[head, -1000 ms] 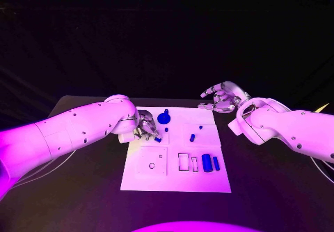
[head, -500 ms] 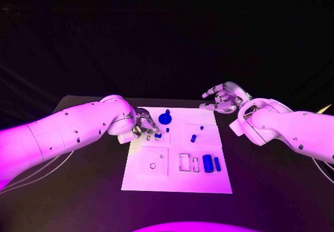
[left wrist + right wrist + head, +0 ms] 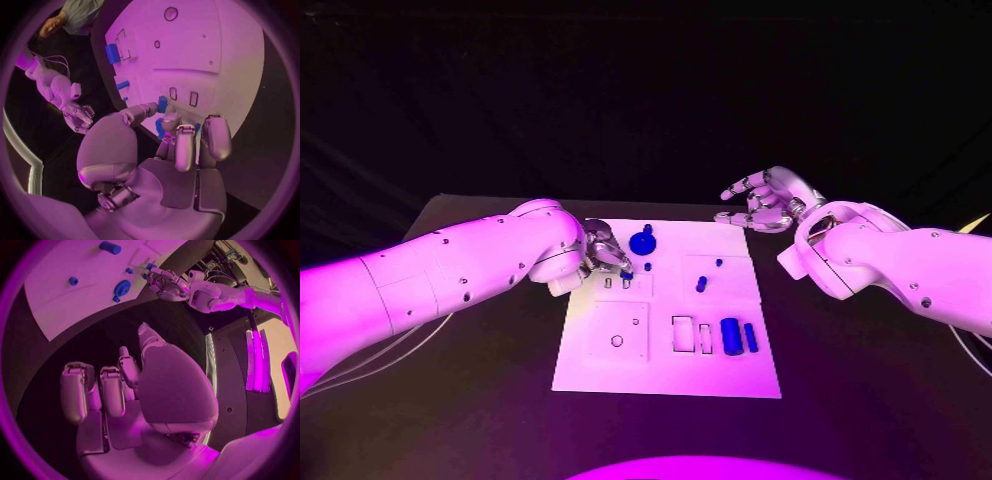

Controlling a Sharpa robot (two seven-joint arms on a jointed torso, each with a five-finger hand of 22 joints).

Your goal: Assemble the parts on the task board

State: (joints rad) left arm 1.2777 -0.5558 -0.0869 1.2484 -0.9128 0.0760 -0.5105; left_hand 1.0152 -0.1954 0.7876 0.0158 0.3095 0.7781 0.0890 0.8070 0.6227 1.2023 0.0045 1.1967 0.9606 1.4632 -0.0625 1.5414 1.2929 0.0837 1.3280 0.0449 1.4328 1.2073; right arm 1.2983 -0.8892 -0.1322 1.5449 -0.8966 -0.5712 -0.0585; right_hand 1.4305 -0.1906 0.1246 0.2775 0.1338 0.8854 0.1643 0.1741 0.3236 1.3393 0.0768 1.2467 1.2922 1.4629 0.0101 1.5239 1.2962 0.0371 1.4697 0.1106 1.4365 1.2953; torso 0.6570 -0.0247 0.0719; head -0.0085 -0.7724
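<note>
The white task board [image 3: 668,365] lies in the middle of the black table. My left hand [image 3: 603,255] hovers over the board's far left part and pinches a small blue part [image 3: 626,272] between thumb and fingers; the left wrist view shows that part [image 3: 162,105] at the fingertips above two small slots. A round blue knob [image 3: 642,243] stands just beyond the hand. My right hand [image 3: 764,203] floats past the board's far right corner, fingers spread and empty, as the right wrist view [image 3: 125,385] confirms.
A thick blue cylinder [image 3: 730,332] and a thinner blue bar [image 3: 750,338] lie on the board's near right, beside two empty slots [image 3: 682,335]. Small blue pegs [image 3: 701,284] sit mid-board. A ring hole [image 3: 616,341] is at near left. Bare table surrounds the board.
My left hand has carried the small blue part a little toward the board's far edge, nearer the knob. The right hand has hardly moved.
</note>
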